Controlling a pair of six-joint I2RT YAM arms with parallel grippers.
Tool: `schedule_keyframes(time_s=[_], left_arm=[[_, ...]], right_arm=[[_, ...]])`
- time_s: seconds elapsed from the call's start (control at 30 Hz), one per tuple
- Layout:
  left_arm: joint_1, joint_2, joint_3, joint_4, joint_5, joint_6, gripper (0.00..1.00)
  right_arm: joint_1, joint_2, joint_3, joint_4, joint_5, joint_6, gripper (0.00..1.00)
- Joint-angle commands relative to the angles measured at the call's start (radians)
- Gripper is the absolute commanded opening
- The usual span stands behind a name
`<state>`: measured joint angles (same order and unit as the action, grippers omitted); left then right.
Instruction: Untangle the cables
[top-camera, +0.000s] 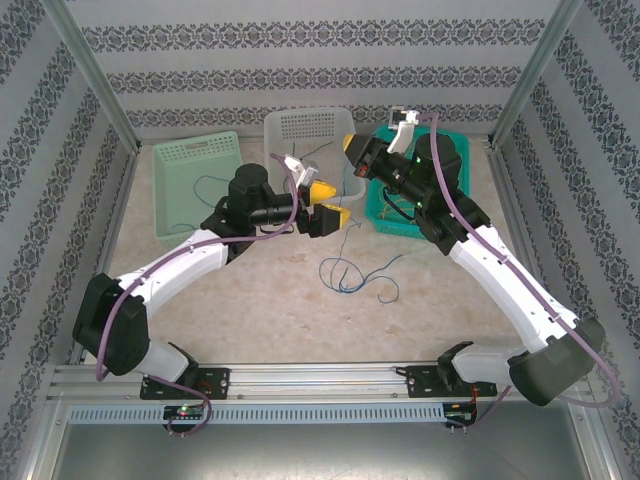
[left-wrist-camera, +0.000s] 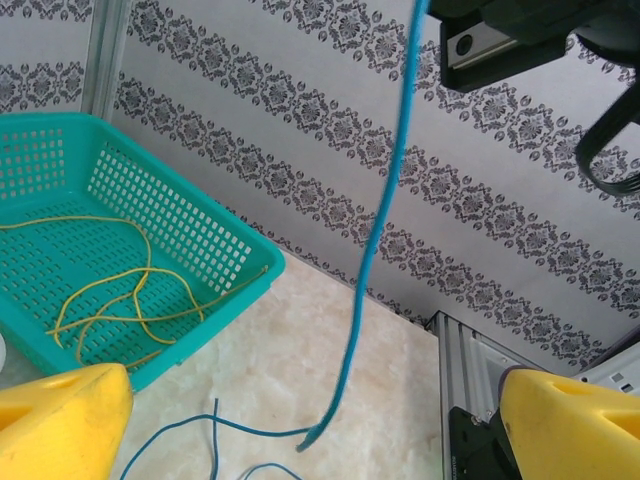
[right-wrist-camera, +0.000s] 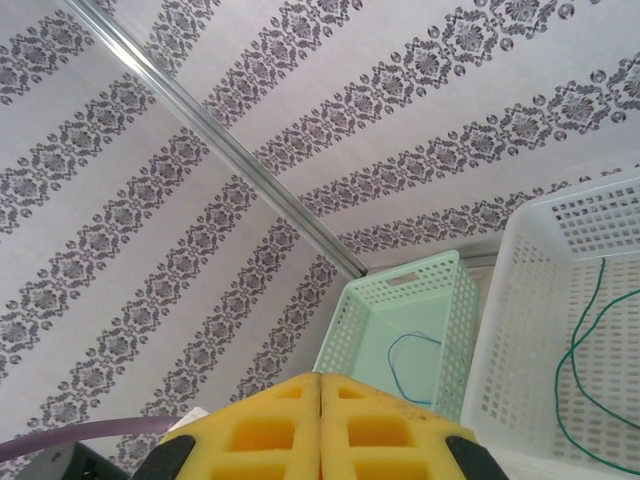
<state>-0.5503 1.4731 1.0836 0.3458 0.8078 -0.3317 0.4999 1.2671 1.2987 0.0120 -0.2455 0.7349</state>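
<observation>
Patterned wallpaper behind; left jaws apart, right jaws pressed together; blue cable cut off above.

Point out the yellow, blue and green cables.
yellow cable (left-wrist-camera: 142, 316), left wrist view, where its strands cross.
blue cable (left-wrist-camera: 378, 225), left wrist view, middle of hanging strand.
green cable (right-wrist-camera: 574, 350), right wrist view, its bend.

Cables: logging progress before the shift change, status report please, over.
Left gripper open, empty. Right gripper shut, blue cable apparently hanging from it. Yellow cable in teal basket, green cable in white basket. Nothing blocking.
</observation>
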Motion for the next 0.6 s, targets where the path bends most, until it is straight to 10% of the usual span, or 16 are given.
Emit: schedule_keyframes(time_s=[0.0, 0.33, 0.57], left_arm=[[-0.014, 0.042, 0.047, 0.067, 0.013, -0.02, 0.92], [-0.019, 0.053, 0.118, -0.127, -0.085, 0.076, 0.09], [0.103, -0.104, 0.207, -0.38, -0.223, 0.11, 0.0]], right_arm=[[0.012, 0.002, 0.025, 0.056, -0.03, 0.033, 0.0], [0.004, -0.028, 0.0, 0.052, 0.006, 0.035, 0.01], [-0.037, -0.036, -0.06, -0.108, 0.016, -0.002, 0.59]])
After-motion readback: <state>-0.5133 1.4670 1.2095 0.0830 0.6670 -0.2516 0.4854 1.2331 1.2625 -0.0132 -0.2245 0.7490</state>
